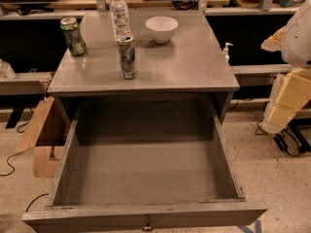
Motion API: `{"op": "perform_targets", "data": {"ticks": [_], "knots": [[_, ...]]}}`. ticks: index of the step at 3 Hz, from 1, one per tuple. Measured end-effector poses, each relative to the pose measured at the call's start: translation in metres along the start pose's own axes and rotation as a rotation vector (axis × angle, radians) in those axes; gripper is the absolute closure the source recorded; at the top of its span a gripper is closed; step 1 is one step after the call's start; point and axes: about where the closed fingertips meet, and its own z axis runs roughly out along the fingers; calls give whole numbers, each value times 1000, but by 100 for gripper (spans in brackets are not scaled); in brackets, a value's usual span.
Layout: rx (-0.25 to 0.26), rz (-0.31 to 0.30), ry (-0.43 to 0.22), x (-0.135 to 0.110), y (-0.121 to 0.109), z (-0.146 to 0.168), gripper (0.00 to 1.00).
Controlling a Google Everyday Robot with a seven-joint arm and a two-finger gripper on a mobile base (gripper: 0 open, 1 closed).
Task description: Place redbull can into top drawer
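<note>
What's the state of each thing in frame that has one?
redbull can: upright on the table top, not held.
top drawer: pulled fully open, nothing inside.
green can: upright, by the middle of the left edge.
plastic bottle: upright, cap on.
white bowl: right way up.
gripper: at the right edge, off the table, away from the can.
</note>
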Motion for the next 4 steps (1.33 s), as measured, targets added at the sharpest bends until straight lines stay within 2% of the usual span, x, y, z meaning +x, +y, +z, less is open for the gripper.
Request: {"op": "perform_targets", "data": {"ticks": [1,2,3,4], "knots": [[0,0,0,0,0,0,0],[16,-10,-90,-18,-18,8,0],[77,-25,-432,-73,-80,33,0],[123,-11,-710,-112,-123,43,0]]}}
